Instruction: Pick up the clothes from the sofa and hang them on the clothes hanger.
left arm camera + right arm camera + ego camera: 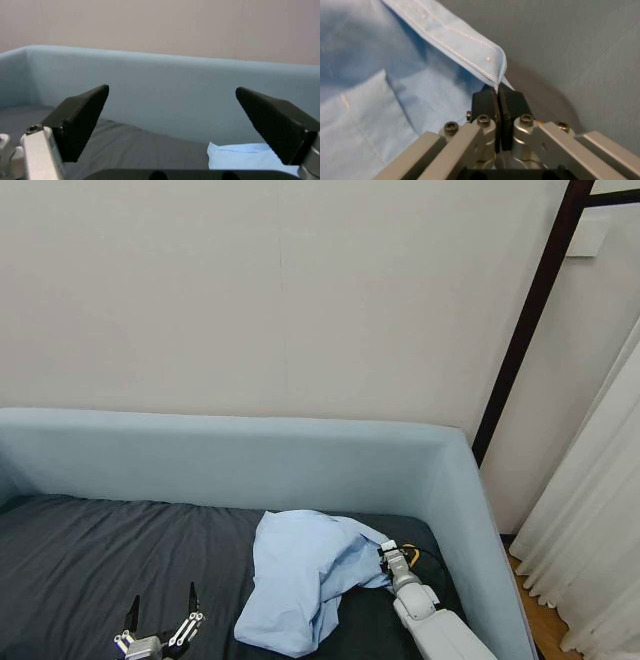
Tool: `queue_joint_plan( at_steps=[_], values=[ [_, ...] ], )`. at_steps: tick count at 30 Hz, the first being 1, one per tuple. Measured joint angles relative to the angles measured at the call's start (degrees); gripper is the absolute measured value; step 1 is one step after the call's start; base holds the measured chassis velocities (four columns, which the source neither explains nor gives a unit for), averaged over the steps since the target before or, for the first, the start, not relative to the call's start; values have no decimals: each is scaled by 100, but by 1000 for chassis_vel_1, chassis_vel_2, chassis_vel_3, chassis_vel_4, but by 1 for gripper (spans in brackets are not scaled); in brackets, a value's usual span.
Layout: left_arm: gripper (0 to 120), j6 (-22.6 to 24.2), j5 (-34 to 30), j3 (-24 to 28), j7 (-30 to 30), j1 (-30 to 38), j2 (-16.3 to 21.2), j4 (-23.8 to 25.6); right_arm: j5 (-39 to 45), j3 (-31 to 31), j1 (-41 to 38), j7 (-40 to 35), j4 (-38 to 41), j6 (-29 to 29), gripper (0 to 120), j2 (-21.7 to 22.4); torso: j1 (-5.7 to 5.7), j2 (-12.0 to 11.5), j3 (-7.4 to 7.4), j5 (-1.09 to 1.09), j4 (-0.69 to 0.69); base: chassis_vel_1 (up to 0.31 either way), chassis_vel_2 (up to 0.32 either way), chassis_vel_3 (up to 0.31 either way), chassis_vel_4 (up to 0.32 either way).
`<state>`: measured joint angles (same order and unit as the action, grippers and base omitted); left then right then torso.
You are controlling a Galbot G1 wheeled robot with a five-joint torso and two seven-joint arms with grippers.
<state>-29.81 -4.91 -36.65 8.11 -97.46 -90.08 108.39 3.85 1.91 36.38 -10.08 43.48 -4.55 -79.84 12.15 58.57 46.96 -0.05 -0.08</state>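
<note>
A light blue shirt (305, 578) lies crumpled on the dark seat of the sofa (300, 465), toward its right end. My right gripper (385, 557) is at the shirt's right edge, shut on the fabric. In the right wrist view the black fingers (511, 104) pinch a stitched hem of the shirt (395, 75) between them. My left gripper (162, 618) hovers open over the seat to the left of the shirt, holding nothing. In the left wrist view its two black fingers (82, 118) stand wide apart, with a corner of the shirt (250, 159) beyond them.
The sofa's pale blue backrest (165, 93) and right armrest (478, 530) enclose the seat. A beige wall rises behind. A dark post (525, 320) and white curtains (600, 520) stand to the right of the sofa.
</note>
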Motion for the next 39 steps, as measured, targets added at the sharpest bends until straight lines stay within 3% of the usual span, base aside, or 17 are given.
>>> queue_joint_plan(
  at_steps=[1,2,16,21,24,30,35,39],
  values=[
    [100,0,0,0,0,0,0,0,0,0,0,0,0,0,9,0,0,0,0,0,0,0,0,0,0],
    [100,-1,4,7,0,-4,-8,2,5,18,14,-10,38,66,0,25,0,0,0,-1,0,0,0,0,0],
    [100,-23,84,97,27,-20,-44,31,1148,-78,46,-34,1308,1007,0,403,-1,1,0,1,-1,0,0,0,0],
    [100,-80,65,72,47,-40,-18,31,2092,-225,-237,-40,2220,1328,0,670,-1,1,0,0,1,0,0,0,0],
    [100,-113,36,69,55,-49,-15,52,2756,-384,-507,-33,3169,1339,0,935,-1,1,0,0,0,0,0,0,0],
    [100,-160,-32,10,60,-80,22,106,3255,-664,-907,202,4308,1312,0,1343,-1,1,0,0,0,0,0,0,0],
    [100,-172,-41,3,62,-106,40,159,3594,-823,-1197,502,4582,1462,0,1506,-1,1,0,0,0,0,0,0,0],
    [100,-173,-42,0,65,-128,52,215,3779,-971,-1530,653,4353,1603,0,1546,-1,0,0,0,0,0,0,0,0]
  ],
)
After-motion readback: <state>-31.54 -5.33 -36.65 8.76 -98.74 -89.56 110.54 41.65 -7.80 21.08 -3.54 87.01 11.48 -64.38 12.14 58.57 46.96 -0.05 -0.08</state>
